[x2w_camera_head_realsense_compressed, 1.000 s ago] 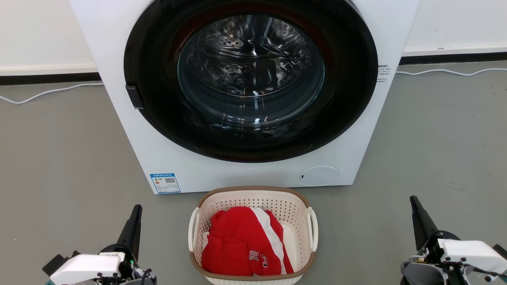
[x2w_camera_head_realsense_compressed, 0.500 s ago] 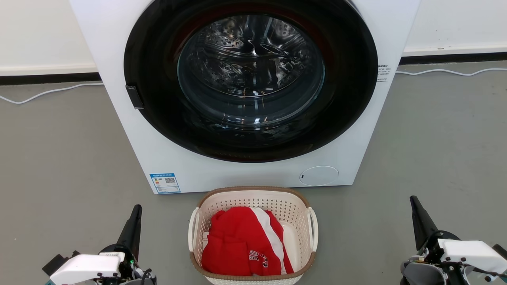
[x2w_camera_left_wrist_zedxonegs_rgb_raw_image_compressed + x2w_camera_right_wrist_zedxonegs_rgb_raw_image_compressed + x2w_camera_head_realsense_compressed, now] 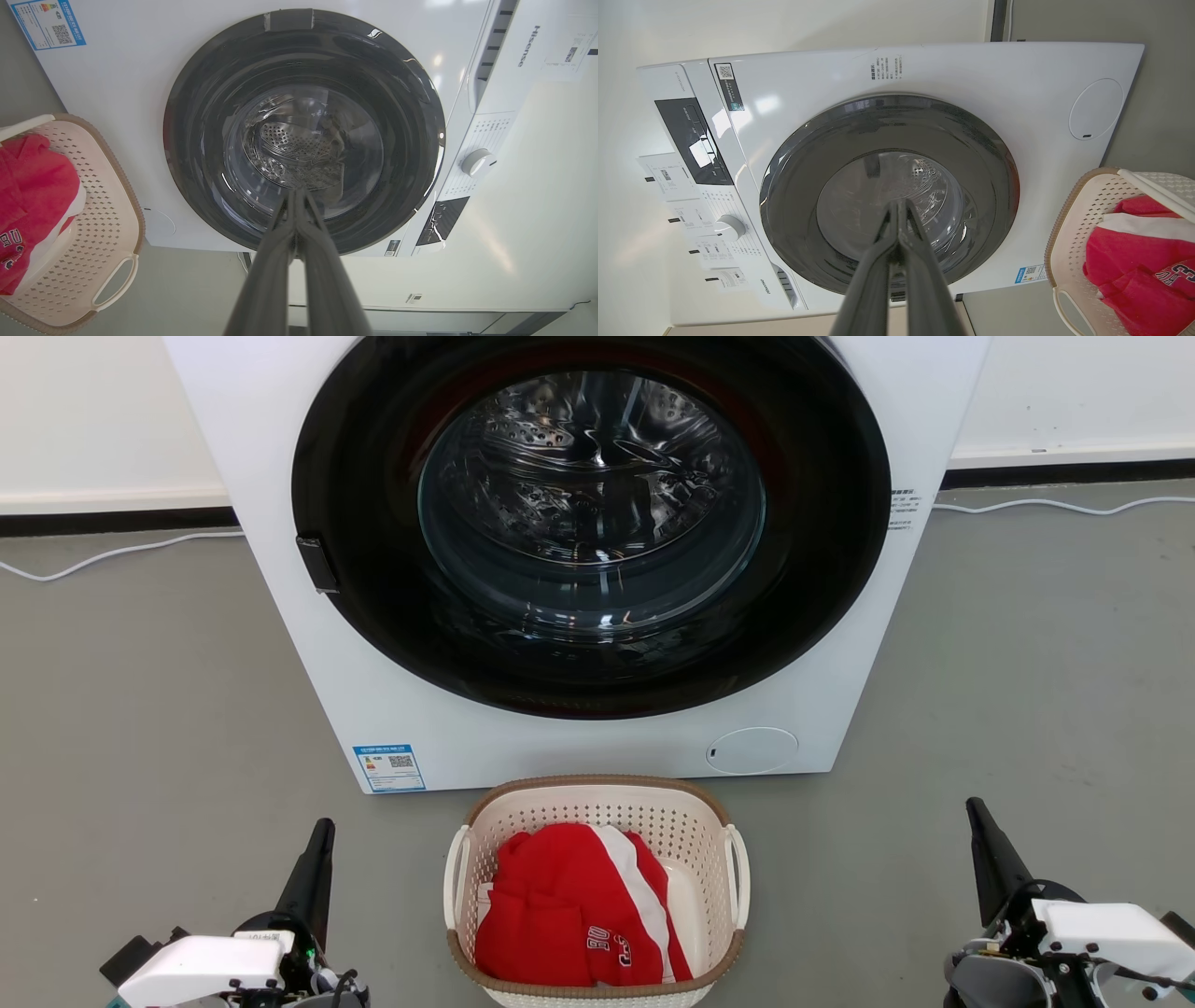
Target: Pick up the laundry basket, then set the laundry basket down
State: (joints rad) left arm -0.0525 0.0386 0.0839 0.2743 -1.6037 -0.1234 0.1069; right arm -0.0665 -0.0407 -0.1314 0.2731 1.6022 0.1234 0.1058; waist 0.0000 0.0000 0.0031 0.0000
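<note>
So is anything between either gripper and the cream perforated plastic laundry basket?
Nothing visible: bare grey floor separates the left gripper from the cream perforated plastic laundry basket, and the right gripper likewise.

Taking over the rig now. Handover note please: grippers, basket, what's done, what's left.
Left gripper: jaws shut, empty, on the robot's left of the basket, not touching it.
Right gripper: jaws shut, empty, on the robot's right of the basket, well apart from it.
Small cream-white perforated plastic laundry basket with brown rim trim: on the grey floor just in front of the big white front-loading washing machine, between the two grippers. A red and white garment lies in it.
Done: nothing, the basket is not yet picked up.
Left: open the jaws, grip the basket, lift it, set it down.
</note>
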